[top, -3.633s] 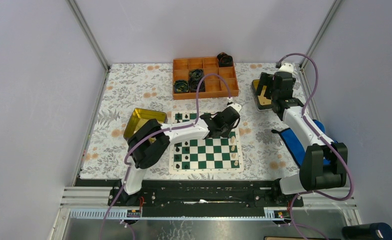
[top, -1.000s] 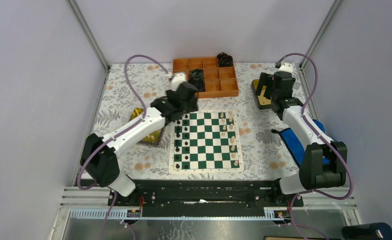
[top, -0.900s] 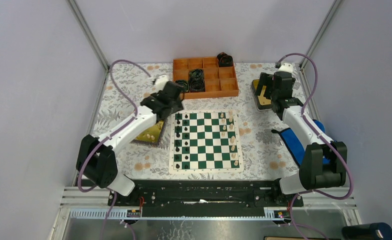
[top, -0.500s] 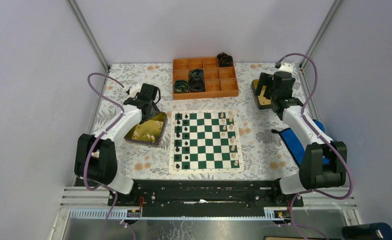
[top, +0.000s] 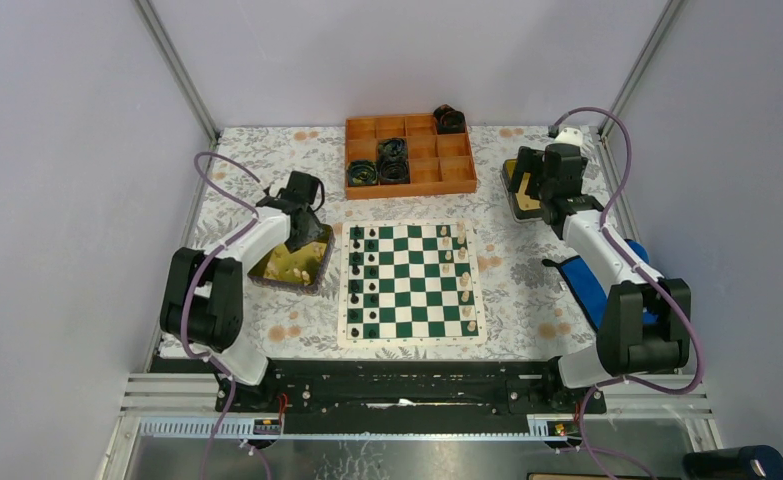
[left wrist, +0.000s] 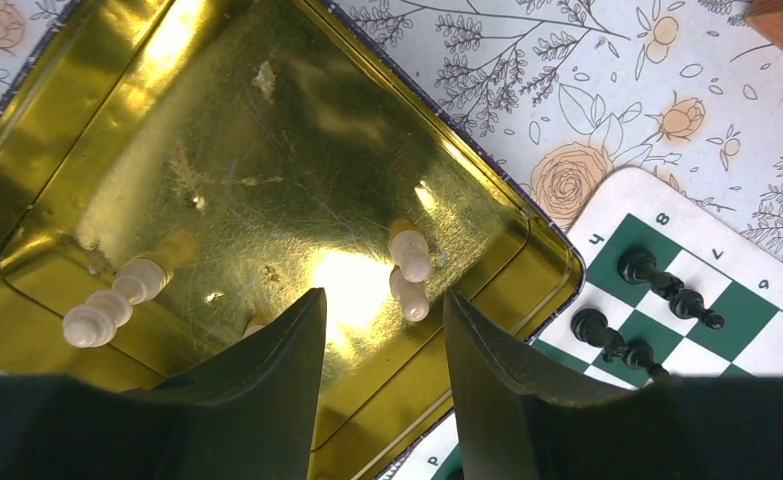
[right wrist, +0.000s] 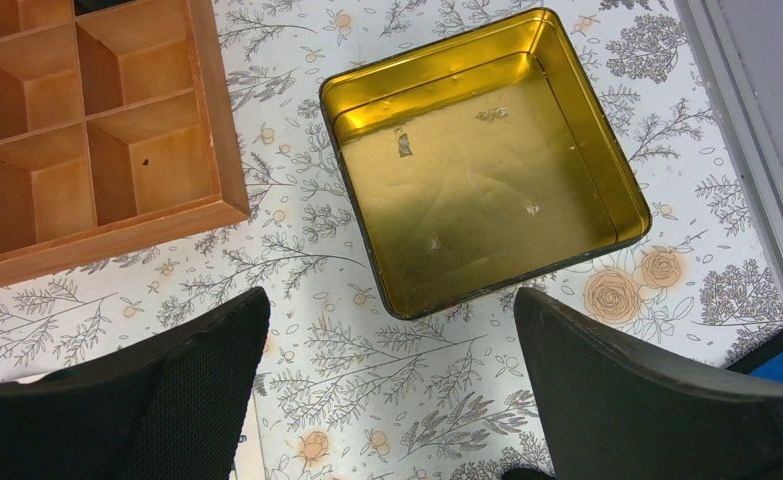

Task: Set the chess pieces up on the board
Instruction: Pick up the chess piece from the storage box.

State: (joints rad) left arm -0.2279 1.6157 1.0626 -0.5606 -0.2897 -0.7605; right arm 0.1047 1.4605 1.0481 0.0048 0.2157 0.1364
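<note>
Two white pieces [left wrist: 409,270] lie side by side in the gold tin [left wrist: 247,130] beside the board [top: 412,300]. Both the left fingers [left wrist: 277,370] and right fingers [right wrist: 177,390] are open and empty. The left might pinch both and drop one.

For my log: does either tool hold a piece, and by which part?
Nothing is held. Left tool open above white pieces in the tin; right tool open, empty.

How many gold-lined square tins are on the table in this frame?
2. The left tin sits beside the board, on its left, holding white pieces; the right tin sits right of the orange tray, empty.
</note>
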